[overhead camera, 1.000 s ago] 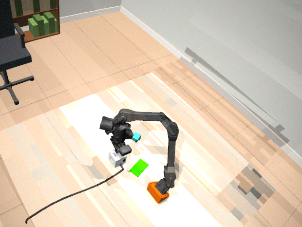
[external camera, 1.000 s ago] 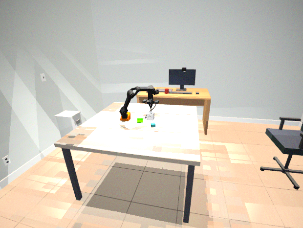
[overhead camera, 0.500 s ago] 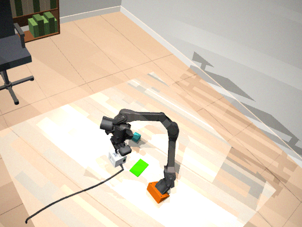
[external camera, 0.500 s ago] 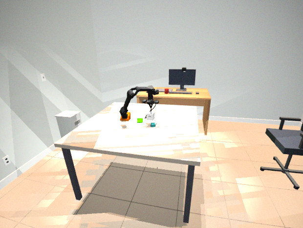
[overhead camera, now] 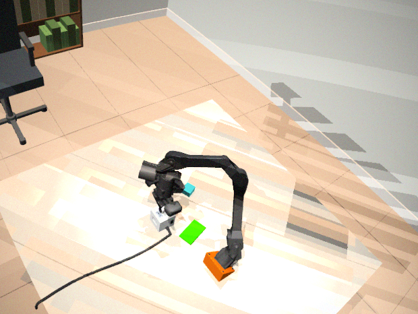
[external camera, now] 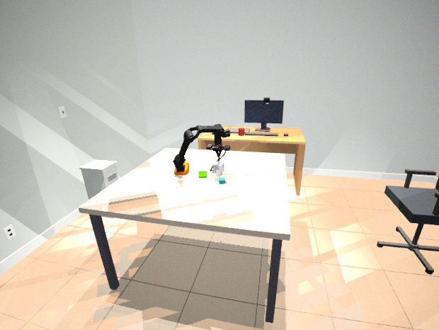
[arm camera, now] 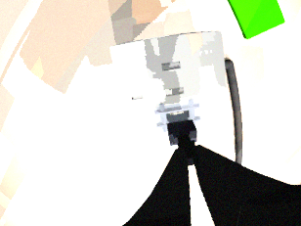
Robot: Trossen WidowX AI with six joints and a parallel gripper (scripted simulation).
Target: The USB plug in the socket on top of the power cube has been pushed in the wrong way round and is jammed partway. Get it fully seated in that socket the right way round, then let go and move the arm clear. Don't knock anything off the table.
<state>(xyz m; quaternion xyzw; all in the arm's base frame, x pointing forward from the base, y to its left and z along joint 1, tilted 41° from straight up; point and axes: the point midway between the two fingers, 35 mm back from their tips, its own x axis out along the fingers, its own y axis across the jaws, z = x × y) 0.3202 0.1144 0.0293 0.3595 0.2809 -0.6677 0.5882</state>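
White desk (external camera: 226, 212) carries the power cube (overhead camera: 160, 221), with a green card (overhead camera: 192, 231) lying at its 4 o'clock and a small cyan block (overhead camera: 189, 190) at its 1 o'clock. Above the cube's top face, the claw (arm camera: 183, 144) is pinched narrow on the dark USB plug (arm camera: 181, 125), which points down toward the cube's top.

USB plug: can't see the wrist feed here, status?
Gripper shut on USB plug, above power cube. Plug not seated. Green card, cyan block nearby, apart.
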